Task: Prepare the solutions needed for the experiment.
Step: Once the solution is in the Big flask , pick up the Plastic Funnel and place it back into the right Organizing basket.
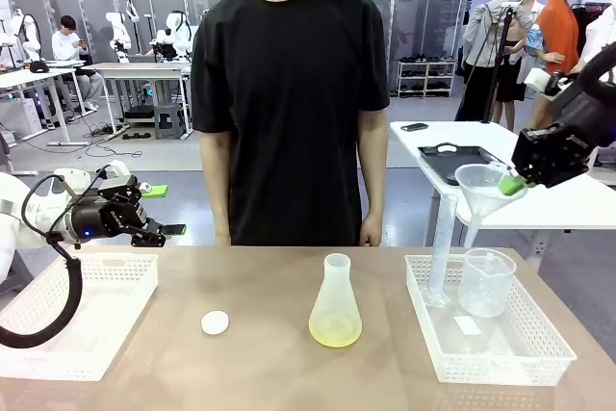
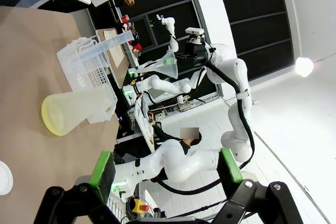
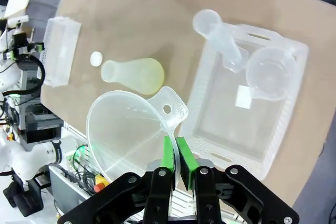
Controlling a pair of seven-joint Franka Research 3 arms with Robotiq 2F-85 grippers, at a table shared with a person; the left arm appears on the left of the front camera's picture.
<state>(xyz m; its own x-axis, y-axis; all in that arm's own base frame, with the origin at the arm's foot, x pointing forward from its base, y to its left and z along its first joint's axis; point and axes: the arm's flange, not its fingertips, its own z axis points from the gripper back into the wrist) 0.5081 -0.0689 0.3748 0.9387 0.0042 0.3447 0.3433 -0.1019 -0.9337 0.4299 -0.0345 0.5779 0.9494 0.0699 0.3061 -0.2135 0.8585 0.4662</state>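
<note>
A clear conical flask (image 1: 335, 303) stands mid-table with a shallow layer of pale yellow solution (image 1: 335, 334) at its bottom; the flask (image 3: 132, 72) and the solution (image 2: 51, 121) also appear in the wrist views. My right gripper (image 1: 513, 183) hangs high above the right tray, shut on the rim tab of a clear plastic funnel (image 1: 484, 188); its green pads (image 3: 177, 153) pinch the funnel (image 3: 131, 129). My left gripper (image 1: 166, 211) hovers open above the left tray, green pads (image 2: 103, 167) wide apart, holding nothing.
A white round cap (image 1: 215, 321) lies left of the flask. The right white tray (image 1: 525, 358) holds a tall measuring cylinder (image 1: 442, 247) and a clear beaker (image 1: 486, 281). An empty white tray (image 1: 115, 315) sits at left. A person stands at the far edge.
</note>
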